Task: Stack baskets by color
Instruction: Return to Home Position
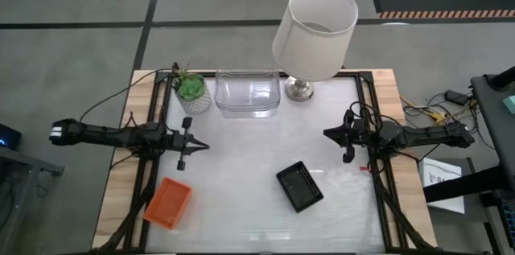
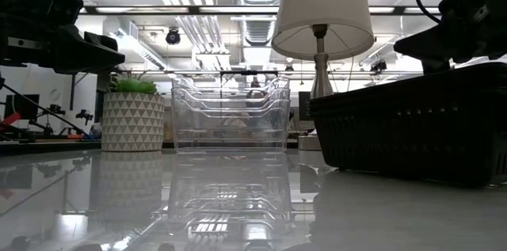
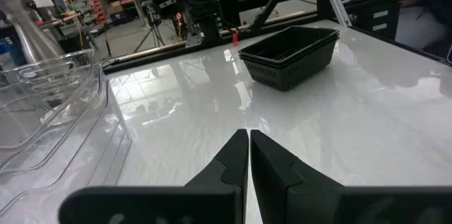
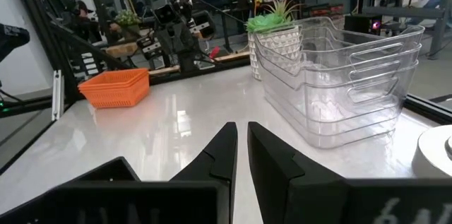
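Three stacks of baskets rest by their bases on the white table. The orange mesh baskets (image 1: 168, 203) sit at the near left, also in the right wrist view (image 4: 116, 87). The black mesh baskets (image 1: 299, 186) lie near the centre right (image 3: 289, 56). The clear baskets (image 1: 248, 92) stand nested at the far middle (image 4: 339, 79). My left gripper (image 1: 199, 146) hovers shut at the table's left edge, its fingertips together (image 3: 248, 139). My right gripper (image 1: 330, 133) hovers shut at the right edge, fingertips nearly together (image 4: 241, 131). Neither has anything between its fingers.
A white lamp (image 1: 314, 34) stands at the far edge beside the clear baskets, and a potted green plant (image 1: 191, 92) stands on their other side. The bare white table surface (image 1: 241, 158) lies between the two grippers.
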